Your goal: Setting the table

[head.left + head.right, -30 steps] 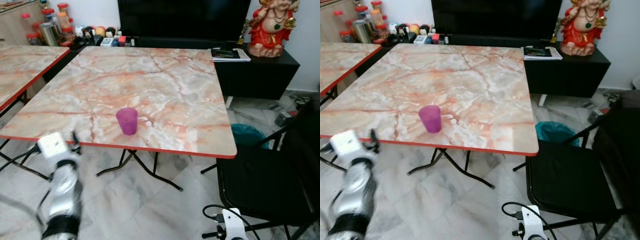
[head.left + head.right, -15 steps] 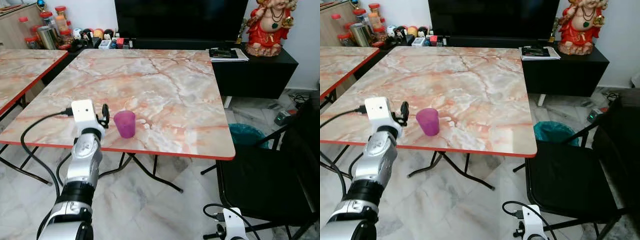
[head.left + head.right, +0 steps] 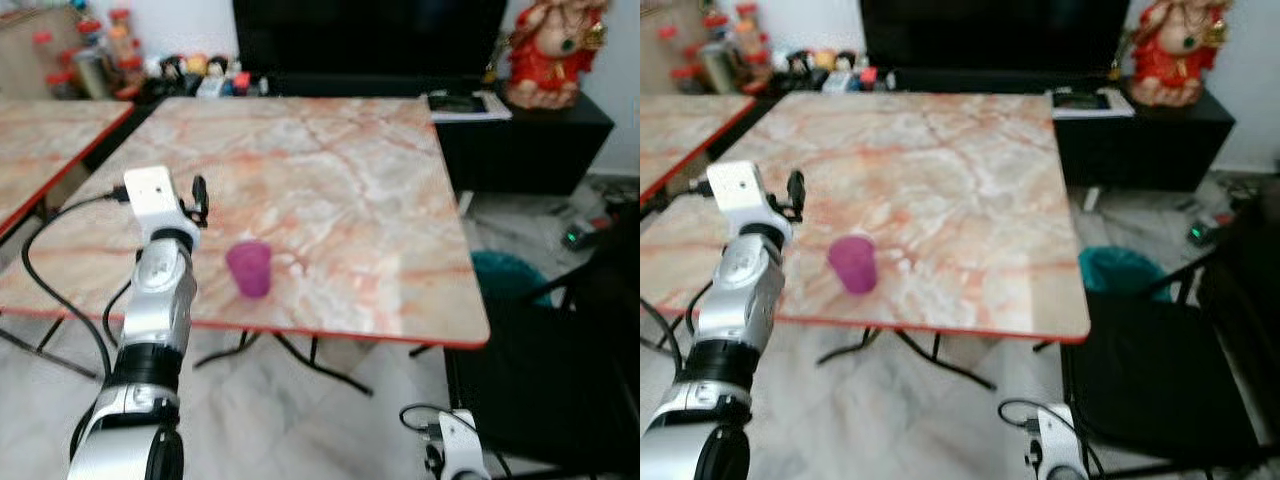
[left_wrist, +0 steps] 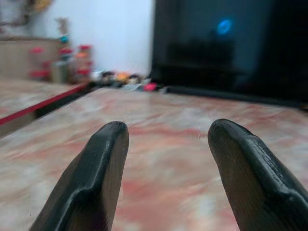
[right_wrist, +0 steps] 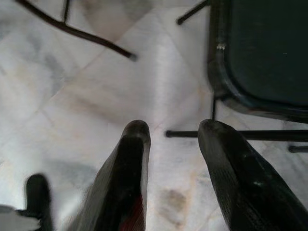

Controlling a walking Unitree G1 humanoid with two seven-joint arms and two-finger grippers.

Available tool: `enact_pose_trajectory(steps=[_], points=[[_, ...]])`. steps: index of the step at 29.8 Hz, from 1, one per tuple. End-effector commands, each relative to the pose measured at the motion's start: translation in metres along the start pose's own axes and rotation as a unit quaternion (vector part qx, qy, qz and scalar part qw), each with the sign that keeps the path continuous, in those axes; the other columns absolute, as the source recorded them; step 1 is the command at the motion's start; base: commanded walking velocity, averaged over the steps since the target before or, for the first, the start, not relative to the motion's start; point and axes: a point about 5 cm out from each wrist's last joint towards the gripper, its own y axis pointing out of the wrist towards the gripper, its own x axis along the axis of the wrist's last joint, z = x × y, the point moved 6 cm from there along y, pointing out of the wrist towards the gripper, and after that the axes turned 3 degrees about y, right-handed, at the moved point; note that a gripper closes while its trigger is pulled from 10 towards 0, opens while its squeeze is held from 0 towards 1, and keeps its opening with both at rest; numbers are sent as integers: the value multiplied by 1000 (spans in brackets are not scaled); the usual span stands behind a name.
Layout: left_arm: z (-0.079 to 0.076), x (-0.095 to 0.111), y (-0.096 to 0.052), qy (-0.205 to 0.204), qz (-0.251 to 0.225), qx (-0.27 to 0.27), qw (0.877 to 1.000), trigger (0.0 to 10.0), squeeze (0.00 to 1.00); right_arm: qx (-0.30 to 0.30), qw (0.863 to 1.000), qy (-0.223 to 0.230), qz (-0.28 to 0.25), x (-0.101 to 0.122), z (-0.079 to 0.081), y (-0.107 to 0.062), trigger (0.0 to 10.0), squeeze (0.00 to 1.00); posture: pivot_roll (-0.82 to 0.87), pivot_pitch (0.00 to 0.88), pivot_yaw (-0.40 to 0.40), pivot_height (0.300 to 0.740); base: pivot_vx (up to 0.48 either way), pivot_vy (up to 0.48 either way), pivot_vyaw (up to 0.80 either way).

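A purple plastic cup (image 3: 249, 268) stands upright near the front edge of the marble-patterned table (image 3: 350, 170). My left gripper (image 3: 199, 196) is raised over the table, a little to the left of the cup and beyond it, not touching it. In the left wrist view its black fingers (image 4: 103, 163) are open above the tabletop with nothing between them. My right gripper (image 5: 173, 130) hangs low over the tiled floor beside the chair, open and holding nothing.
A black chair (image 3: 560, 380) stands at the right, with a teal bin (image 3: 510, 275) behind it. A second marble table (image 3: 45, 140) is at the left. Behind are a TV, a black cabinet (image 3: 520, 140), a red statue (image 3: 550, 50) and several jars (image 3: 90, 45).
My left arm has risen from below the table's front edge to above the tabletop, left of the cup. The camera has shifted slightly and the picture is blurred.
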Motion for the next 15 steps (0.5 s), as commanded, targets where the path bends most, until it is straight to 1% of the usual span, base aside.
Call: enact_pose_trajectory(steps=[1,4,6,9,12,13,15], points=[[5,8,1,0,-10,1,1000,10000,0,1,1000,3,-7,6,2,1,10000,0,-58,0,20,740,326,0,0],[3,10,0,2,-12,-6,1000,10000,0,3,1000,2,-6,5,3,1,10000,0,-56,0,20,740,328,0,0],[2,14,0,-10,-18,-10,1000,10000,0,3,1000,1,-6,5,3,1,10000,0,-55,0,20,740,304,0,0],[3,21,1,-41,-24,-9,999,10000,0,4,1000,0,-5,4,3,1,10000,0,-57,0,22,740,0,0,0],[2,22,1,-48,-24,-10,999,10000,0,4,1000,0,-4,4,3,1,10000,0,-57,0,22,740,0,0,0],[0,27,4,-81,-8,-24,996,10000,0,4,1000,0,-3,3,3,1,10000,0,-57,0,25,740,0,0,0],[1,35,6,-111,2,-32,993,10000,0,4,1000,-1,-1,2,3,1,10000,0,-57,0,28,740,0,0,0]])
